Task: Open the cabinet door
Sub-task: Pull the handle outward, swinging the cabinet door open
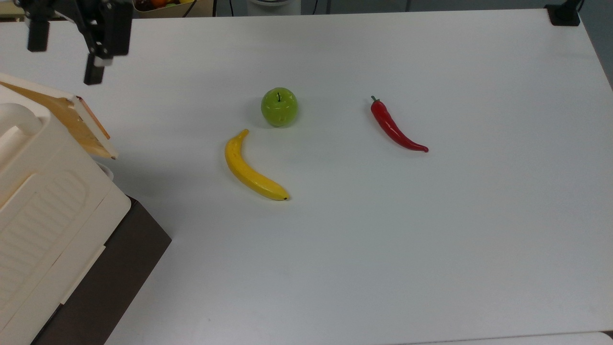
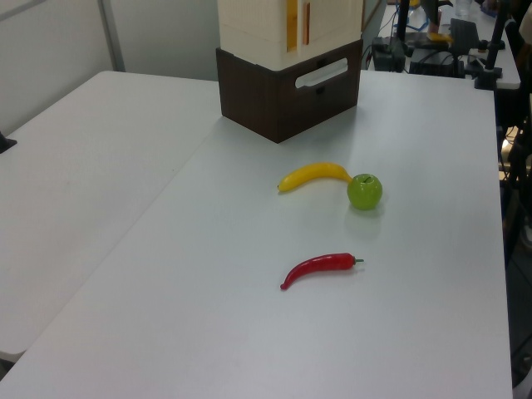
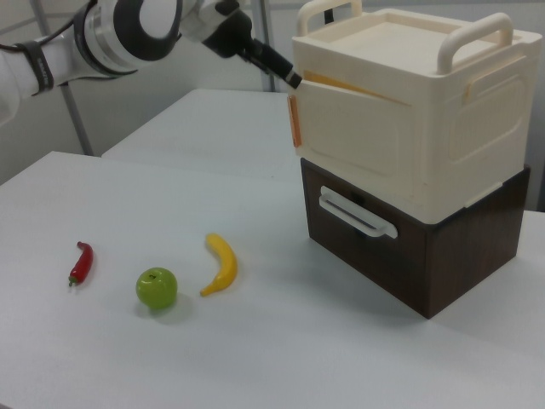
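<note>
End effector (image 1: 66, 60) gapes empty, its top cropped, above the ajar cabinet door (image 1: 79, 125).

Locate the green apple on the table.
In the top view, the green apple sits left of centre, just above the banana, with the red chilli to its right.

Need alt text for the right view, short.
A black two-finger gripper hovers open by the cream plastic cabinet, whose thin cream cabinet door stands slightly ajar. On the white table lie a yellow banana, green apple and red chili pepper.
</note>
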